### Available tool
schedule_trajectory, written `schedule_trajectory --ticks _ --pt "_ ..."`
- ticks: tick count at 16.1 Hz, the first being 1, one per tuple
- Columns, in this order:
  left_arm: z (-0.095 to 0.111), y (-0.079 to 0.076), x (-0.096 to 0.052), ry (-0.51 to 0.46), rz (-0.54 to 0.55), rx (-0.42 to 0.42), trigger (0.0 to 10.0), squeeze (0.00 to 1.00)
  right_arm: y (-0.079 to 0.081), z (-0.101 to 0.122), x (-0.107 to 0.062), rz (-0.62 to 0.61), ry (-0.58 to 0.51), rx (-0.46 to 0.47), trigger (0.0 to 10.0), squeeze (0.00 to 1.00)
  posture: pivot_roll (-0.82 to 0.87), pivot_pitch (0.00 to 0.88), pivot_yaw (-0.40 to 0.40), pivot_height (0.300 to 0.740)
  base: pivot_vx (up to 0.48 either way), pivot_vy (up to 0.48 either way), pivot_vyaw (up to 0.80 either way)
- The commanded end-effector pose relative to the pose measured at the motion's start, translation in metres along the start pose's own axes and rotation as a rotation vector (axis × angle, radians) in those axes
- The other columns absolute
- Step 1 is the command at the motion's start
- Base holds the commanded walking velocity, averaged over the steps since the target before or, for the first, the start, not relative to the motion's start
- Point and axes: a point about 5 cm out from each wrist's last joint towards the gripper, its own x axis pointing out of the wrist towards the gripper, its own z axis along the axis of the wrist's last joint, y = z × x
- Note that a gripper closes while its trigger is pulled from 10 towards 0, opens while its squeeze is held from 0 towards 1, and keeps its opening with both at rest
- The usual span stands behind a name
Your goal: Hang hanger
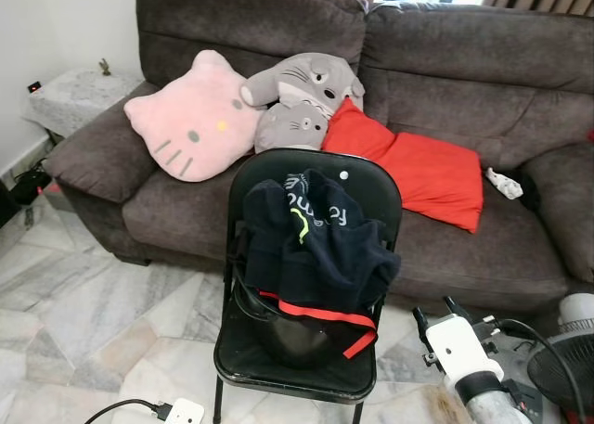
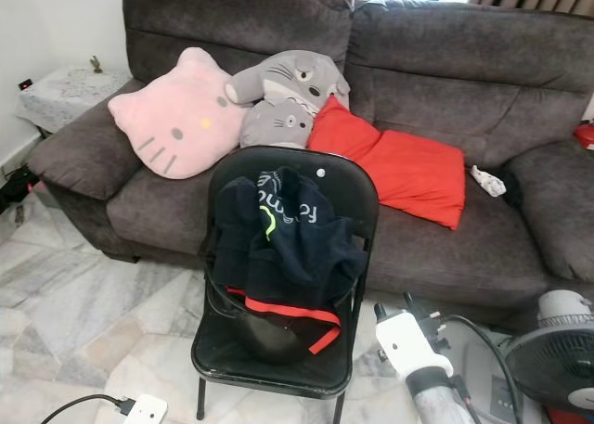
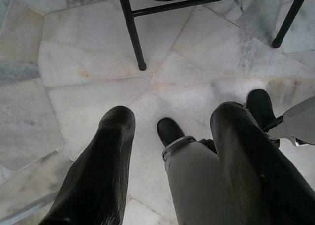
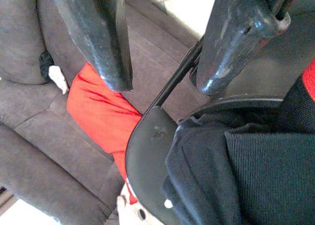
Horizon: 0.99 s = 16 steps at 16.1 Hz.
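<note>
1. Hanger: I cannot make one out; a dark knit garment with a red band and pale lettering lies heaped on the one black folding chair, whose back is smooth and rounded.
2. Sofa: brown, plush; four cushions on it: one pink cat-face, two grey animal ones, one flat red.
3. Right gripper: raised by the chair's right side, two scuffed black fingers spread wide, holding nothing.
4. Left gripper: hangs over the marble floor, two glossy fingers wide apart, empty.
5. One fan stands at right; the white piece with a cable is the left gripper's housing.
</note>
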Motion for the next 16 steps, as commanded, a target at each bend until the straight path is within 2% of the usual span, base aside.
schedule_trajectory --ticks 1,2,4,5,6,7,8,11,12,13,16 --pt "-0.006 -0.001 -0.001 0.024 -0.001 -0.004 10.0 0.00 0.001 -0.011 -0.002 0.009 0.024 -0.046 10.0 0.00 -0.15 0.059 -0.031 0.740 0.000 0.000 0.00" --pt "-0.006 -0.001 -0.002 0.025 -0.005 0.001 10.0 0.00 0.005 -0.013 0.000 0.035 0.010 -0.108 10.0 0.00 -0.16 0.056 -0.024 0.740 0.000 0.000 0.00" --pt "-0.007 -0.001 -0.002 0.026 -0.007 0.005 10.0 0.00 0.010 -0.013 0.003 0.075 -0.030 -0.152 10.0 0.00 -0.15 0.053 -0.022 0.740 0.000 0.000 0.00" --pt "-0.007 -0.001 -0.002 0.027 -0.007 0.007 10.0 0.00 0.016 -0.011 0.007 0.137 -0.082 -0.233 10.0 0.00 -0.15 0.049 -0.022 0.740 0.000 0.000 0.00" --pt "-0.007 0.000 -0.002 0.027 -0.007 0.007 10.0 0.00 0.017 -0.011 0.008 0.157 -0.095 -0.270 10.0 0.00 -0.15 0.049 -0.022 0.740 0.000 0.000 0.00" --pt "-0.008 0.000 -0.002 0.027 -0.007 0.007 10.0 0.00 0.020 -0.012 0.011 0.201 -0.135 -0.378 10.0 0.03 -0.15 0.048 -0.022 0.740 0.000 0.000 0.00" --pt "-0.008 0.000 -0.002 0.028 -0.008 0.008 10.0 0.00 0.020 -0.014 0.013 0.219 -0.138 -0.445 10.0 1.00 -0.15 0.048 -0.022 0.740 0.000 0.000 0.00" --pt "-0.008 0.000 -0.002 0.027 -0.009 0.007 10.0 0.00 0.016 -0.016 0.016 0.196 -0.145 -0.532 10.0 1.00 -0.15 0.060 -0.023 0.740 0.000 0.000 0.00" --pt "-0.007 0.000 -0.002 0.026 -0.008 0.005 10.0 0.00 0.014 -0.015 0.017 0.186 -0.158 -0.567 10.0 0.34 -0.15 0.063 -0.023 0.740 0.000 0.000 0.00" --pt "-0.007 0.000 -0.002 0.025 -0.007 0.004 10.0 0.00 0.014 -0.014 0.018 0.180 -0.168 -0.579 10.0 0.00 -0.15 0.064 -0.023 0.740 0.000 0.000 0.00" --pt "-0.006 0.001 -0.002 0.023 -0.004 0.002 10.0 0.00 0.006 -0.008 0.023 0.112 -0.205 -0.608 10.0 0.00 -0.15 0.071 -0.021 0.740 0.000 0.000 0.00"
